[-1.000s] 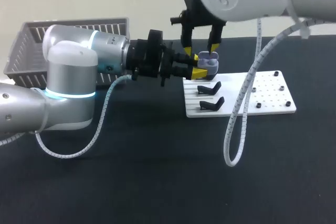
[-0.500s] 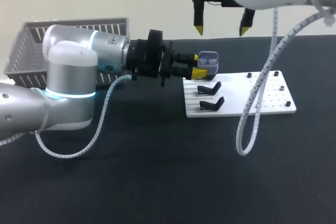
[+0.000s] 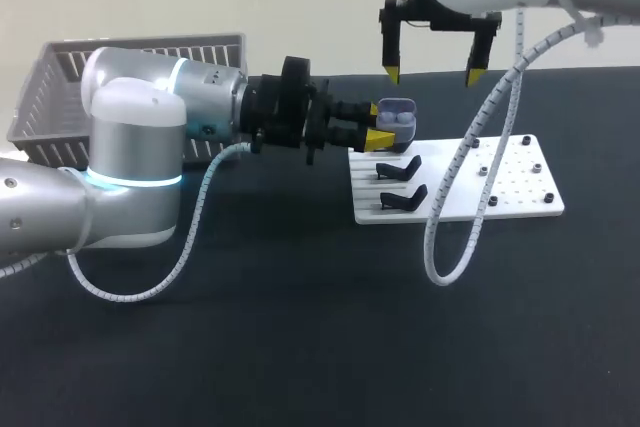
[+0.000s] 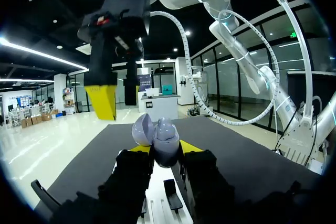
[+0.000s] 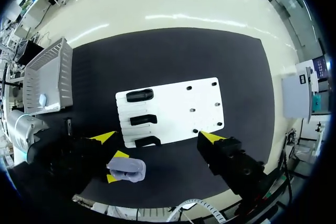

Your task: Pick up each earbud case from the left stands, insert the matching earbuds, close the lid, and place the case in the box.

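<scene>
- One earbud case (image 3: 397, 113), centre frame, lid open: likely light, slippery; hold across lower shell.
- Left gripper (image 3: 377, 124): clamped on it.
- Right gripper (image 3: 430, 75), above: wide, empty.

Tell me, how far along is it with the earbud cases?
Looks late on. One pale case seems already in the box, and the stands look empty. The left gripper holds a lilac case, lid open, earbuds apparently in. The right gripper hangs open above. Left: close the lid, box it.
</scene>
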{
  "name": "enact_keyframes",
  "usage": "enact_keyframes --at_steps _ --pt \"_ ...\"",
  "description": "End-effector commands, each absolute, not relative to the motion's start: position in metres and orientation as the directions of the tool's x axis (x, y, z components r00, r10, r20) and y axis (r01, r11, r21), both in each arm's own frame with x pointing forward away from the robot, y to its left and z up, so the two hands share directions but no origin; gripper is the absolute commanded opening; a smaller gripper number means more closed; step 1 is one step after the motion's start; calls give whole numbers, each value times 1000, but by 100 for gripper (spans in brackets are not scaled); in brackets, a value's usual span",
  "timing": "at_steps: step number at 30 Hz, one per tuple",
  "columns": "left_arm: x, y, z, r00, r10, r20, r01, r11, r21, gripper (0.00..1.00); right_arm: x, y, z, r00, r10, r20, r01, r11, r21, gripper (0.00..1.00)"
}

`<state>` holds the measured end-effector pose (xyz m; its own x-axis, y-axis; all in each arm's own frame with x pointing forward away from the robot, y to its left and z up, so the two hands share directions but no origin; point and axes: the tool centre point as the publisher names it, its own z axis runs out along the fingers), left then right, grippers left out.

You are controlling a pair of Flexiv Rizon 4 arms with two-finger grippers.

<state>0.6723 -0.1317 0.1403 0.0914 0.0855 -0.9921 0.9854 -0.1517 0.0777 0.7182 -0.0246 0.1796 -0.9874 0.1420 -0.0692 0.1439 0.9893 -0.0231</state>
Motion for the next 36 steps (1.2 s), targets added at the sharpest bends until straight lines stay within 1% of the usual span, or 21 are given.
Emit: enact_keyframes --at_steps 1,16,36 --pt "672 -132 139 93 83 -992 986 -148 80 0 720 -27 176 -988 145 -56 147 989 -25 100" --pt "672 -132 139 93 83 -992 986 -148 80 0 711 -32 164 -988 153 -11 153 988 -19 100" --pt "672 -132 139 93 83 -992 986 -148 80 0 688 -26 174 -993 113 31 113 994 7 100"
